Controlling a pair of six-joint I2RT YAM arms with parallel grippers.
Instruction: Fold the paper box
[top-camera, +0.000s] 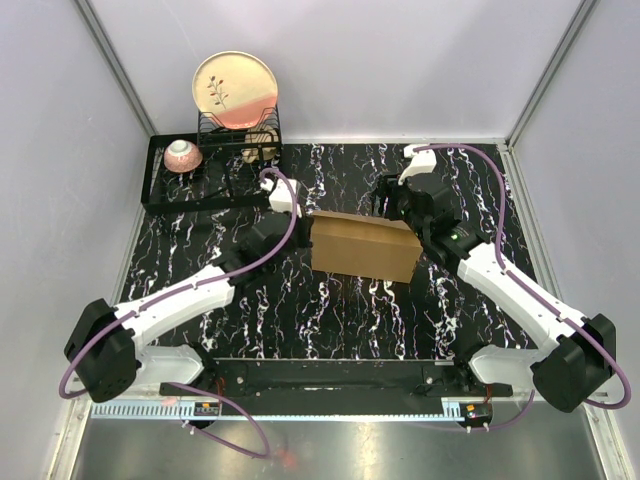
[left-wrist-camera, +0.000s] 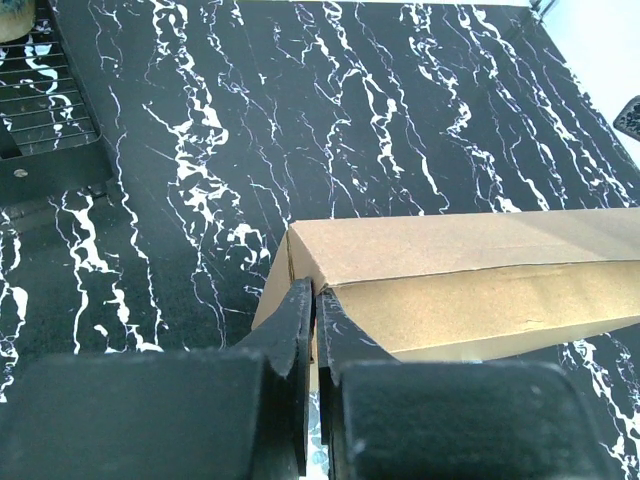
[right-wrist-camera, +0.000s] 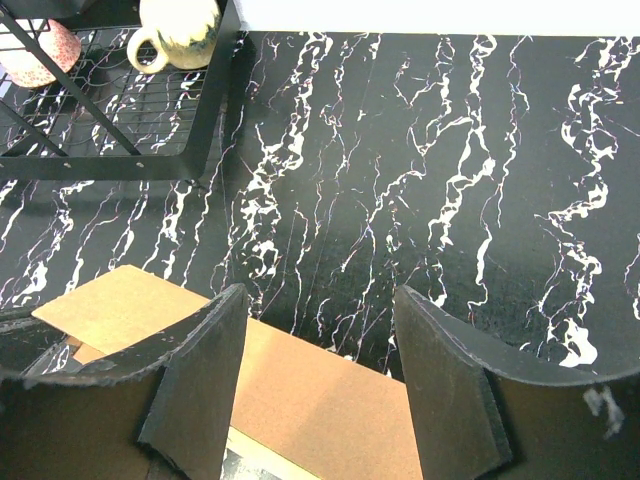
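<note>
Brown cardboard fills the space by both arms: the paper box (top-camera: 362, 248) lies flat in the middle of the black marbled surface (top-camera: 330, 310), its long sides running left to right. The left fingers (left-wrist-camera: 290, 350) are pressed together at the box's left end, their tips against its corner edge. Whether a flap is pinched between them cannot be told. The right fingers (right-wrist-camera: 200, 380) stand wide apart above the box's right end, with cardboard showing below and between them and neither finger clearly touching it. Bare surface lies in front of the box and behind it. A black wire dish rack (top-camera: 190, 185) sits at the far left corner, well apart from the box, holding a plate (top-camera: 233, 90), a pink bowl (top-camera: 183, 155) and a mug (right-wrist-camera: 180, 25).
</note>
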